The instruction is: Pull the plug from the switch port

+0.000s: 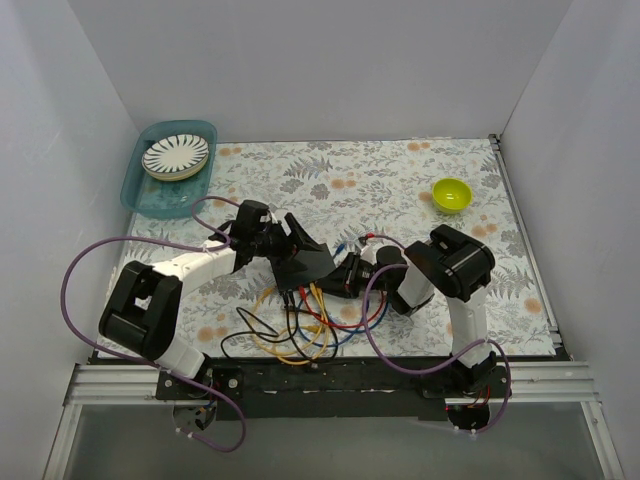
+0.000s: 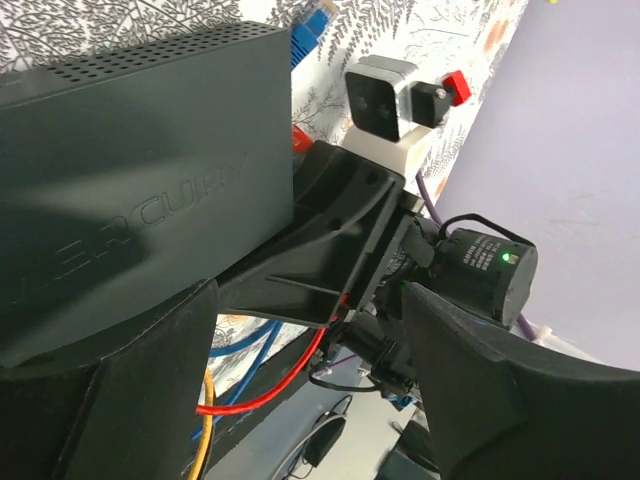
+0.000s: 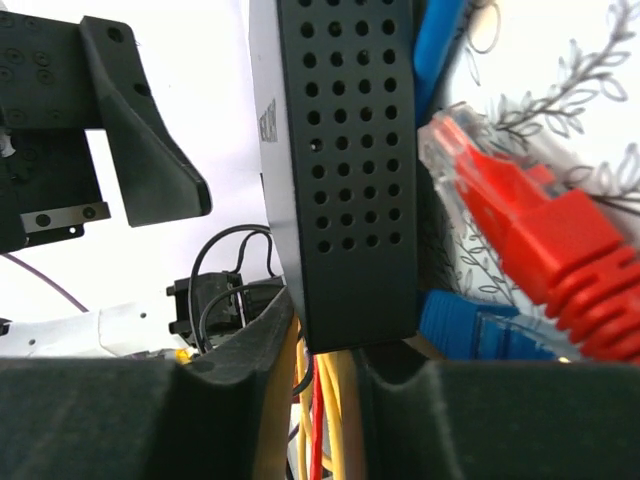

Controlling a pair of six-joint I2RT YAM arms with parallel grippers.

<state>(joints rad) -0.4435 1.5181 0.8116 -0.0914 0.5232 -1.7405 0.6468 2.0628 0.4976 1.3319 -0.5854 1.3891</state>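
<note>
Plate (image 1: 176, 156) lies in blue tray (image 1: 158, 201); coloured cables (image 1: 300, 332) trail from switch (image 1: 303, 265).

White walls (image 1: 300, 60), floral-patterned tabletop (image 1: 400, 180).

Striped plate (image 1: 176, 155) in blue tray (image 1: 135, 195), far left; lime bowl (image 1: 451, 194) far right; floral cloth (image 1: 380, 180).

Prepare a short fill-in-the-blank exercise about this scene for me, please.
1. The teal tray holds a striped ___.
2. The yellow-green ___ stands near the back right corner of the table.
3. In the right wrist view, the clear-tipped plug beside the switch has a ___ boot.
4. That switch's side is dotted with round ___.
Missing words: plate; bowl; red; holes.
</note>
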